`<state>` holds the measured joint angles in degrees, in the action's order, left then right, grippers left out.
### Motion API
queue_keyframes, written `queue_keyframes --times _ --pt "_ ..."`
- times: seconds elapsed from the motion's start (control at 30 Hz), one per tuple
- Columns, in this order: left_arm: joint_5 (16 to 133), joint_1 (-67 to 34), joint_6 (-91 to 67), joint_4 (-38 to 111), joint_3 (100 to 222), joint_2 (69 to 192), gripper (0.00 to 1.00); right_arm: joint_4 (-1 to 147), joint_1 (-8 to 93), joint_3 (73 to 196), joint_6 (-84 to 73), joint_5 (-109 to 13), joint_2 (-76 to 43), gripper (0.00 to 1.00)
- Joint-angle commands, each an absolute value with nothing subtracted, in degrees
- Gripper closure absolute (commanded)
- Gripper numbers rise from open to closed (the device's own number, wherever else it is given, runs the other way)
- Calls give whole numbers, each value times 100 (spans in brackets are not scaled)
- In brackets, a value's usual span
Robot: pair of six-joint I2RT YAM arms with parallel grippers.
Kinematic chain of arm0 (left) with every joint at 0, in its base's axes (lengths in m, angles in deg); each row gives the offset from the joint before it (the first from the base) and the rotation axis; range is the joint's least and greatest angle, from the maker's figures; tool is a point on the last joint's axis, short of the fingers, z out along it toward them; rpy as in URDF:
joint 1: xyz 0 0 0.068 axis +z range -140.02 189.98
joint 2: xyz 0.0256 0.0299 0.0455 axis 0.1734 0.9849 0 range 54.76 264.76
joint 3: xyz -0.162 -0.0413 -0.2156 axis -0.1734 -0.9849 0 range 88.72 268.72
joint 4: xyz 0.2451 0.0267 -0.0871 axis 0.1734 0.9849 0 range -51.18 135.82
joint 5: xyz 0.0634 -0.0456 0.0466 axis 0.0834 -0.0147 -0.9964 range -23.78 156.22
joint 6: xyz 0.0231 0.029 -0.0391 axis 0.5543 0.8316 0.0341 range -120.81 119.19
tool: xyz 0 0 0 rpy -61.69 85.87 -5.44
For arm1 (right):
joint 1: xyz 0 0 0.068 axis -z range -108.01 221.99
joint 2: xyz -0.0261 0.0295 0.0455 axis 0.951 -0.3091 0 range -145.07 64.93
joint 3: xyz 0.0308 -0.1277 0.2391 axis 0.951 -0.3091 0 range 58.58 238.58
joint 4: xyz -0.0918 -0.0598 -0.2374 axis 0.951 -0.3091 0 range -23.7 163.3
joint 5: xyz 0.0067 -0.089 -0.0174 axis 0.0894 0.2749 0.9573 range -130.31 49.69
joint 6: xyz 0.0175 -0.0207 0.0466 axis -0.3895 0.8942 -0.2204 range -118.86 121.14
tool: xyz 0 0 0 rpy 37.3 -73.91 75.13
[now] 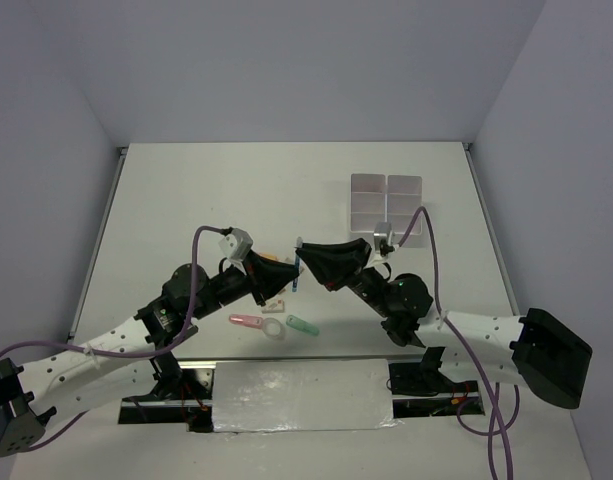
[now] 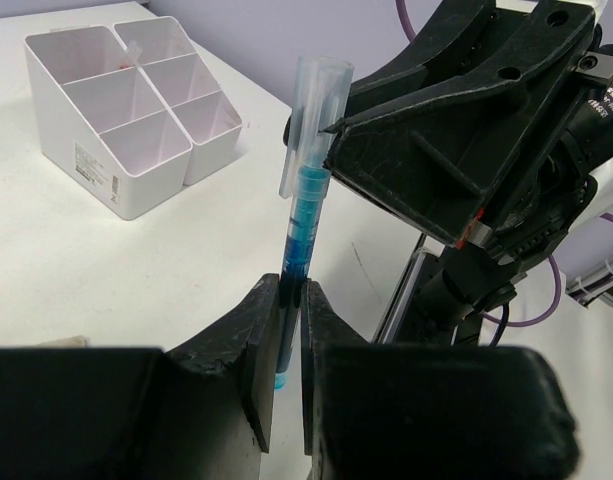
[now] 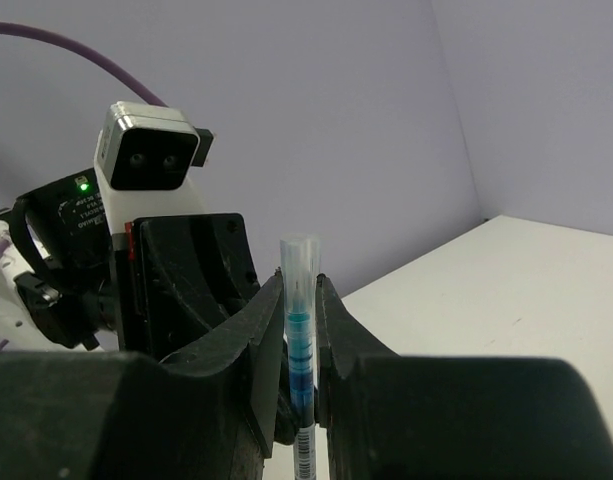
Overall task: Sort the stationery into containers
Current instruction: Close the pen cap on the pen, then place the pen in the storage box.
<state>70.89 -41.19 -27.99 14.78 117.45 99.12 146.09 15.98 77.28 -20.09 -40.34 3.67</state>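
Pincers: two, the left pincer [image 2: 291, 330] and the right pincer [image 3: 301, 330]; blue pen [image 1: 297, 272]: one. Container block [image 1: 386, 200]: one, white, with six square compartments counted in the left wrist view, two columns of three. Loose on the counter [image 1: 186, 200]: one pink piece [image 1: 248, 321], one clear ring [image 1: 274, 329], one green piece [image 1: 303, 325], one pale piece [image 1: 277, 303], one orange item [image 1: 278, 260], partly hidden.

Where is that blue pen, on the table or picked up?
Picked up: the left gripper and right gripper both pinch the blue pen, fingers closed against it.
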Motion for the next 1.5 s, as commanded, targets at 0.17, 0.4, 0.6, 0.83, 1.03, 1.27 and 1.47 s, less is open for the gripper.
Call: queue_keyframes --times 0.17,0.4,0.6,0.83,1.03,1.27,1.47 --pt "6561 -4003 -2779 -179 11992 9501 100 13948 1425 7431 -2092 -4549 209 100" --pt "6780 -4003 -2718 -21 12106 9756 100 13553 1434 7756 -2215 -4637 331 29" --pt "6789 -4003 -2674 76 12089 9721 100 13034 1434 7958 -2040 -4365 832 0" --pt "7174 -4003 -2393 444 12229 9808 100 12051 1478 8238 -1592 -4049 1675 0" --pt "7738 -4003 -2287 436 12291 10028 100 10731 1618 9047 -1257 -4196 1545 22" --pt "8178 -4011 -2270 401 12326 10240 100 10889 1838 9127 -1477 -4558 1501 35" --pt "8037 -4011 -2235 462 12291 10134 100 10784 1864 9198 -1486 -4655 1422 76"
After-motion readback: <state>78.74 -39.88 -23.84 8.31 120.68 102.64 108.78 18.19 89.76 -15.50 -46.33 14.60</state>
